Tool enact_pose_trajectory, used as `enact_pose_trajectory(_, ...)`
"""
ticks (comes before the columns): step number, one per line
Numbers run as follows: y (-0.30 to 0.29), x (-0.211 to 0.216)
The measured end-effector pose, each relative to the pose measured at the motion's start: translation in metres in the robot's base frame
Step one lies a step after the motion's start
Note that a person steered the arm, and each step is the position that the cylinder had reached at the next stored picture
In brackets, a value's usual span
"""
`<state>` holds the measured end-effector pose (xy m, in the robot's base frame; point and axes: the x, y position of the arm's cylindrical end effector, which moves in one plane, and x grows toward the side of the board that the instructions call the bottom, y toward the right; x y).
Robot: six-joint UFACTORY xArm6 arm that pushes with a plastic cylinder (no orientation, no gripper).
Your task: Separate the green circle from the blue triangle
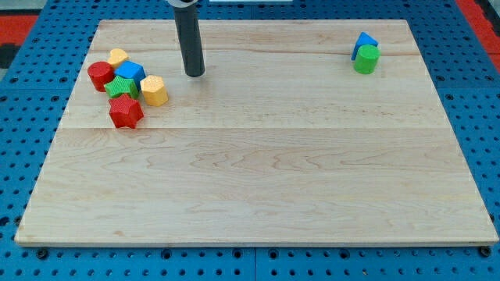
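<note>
The green circle (365, 59) sits near the view's top right of the wooden board (258, 156). The blue triangle (363, 43) touches it just above. My tip (195, 73) is on the board at the view's upper left, far to the left of both blocks. It stands just right of a cluster of other blocks.
A cluster at the view's left holds a red circle (99, 75), a yellow block (118, 56), a blue block (130, 72), a green star (122, 87), a yellow hexagon (154, 90) and a red star (126, 112).
</note>
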<state>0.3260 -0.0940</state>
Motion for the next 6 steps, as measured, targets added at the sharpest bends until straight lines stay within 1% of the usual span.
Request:
enact_pose_trajectory(1,0.059,0.027)
enact_pose_trajectory(2,0.156,0.058)
enact_pose_trajectory(3,0.262,0.048)
enact_pose_trajectory(4,0.321,-0.005)
enact_pose_trajectory(5,0.308,-0.037)
enact_pose_trajectory(6,0.216,-0.056)
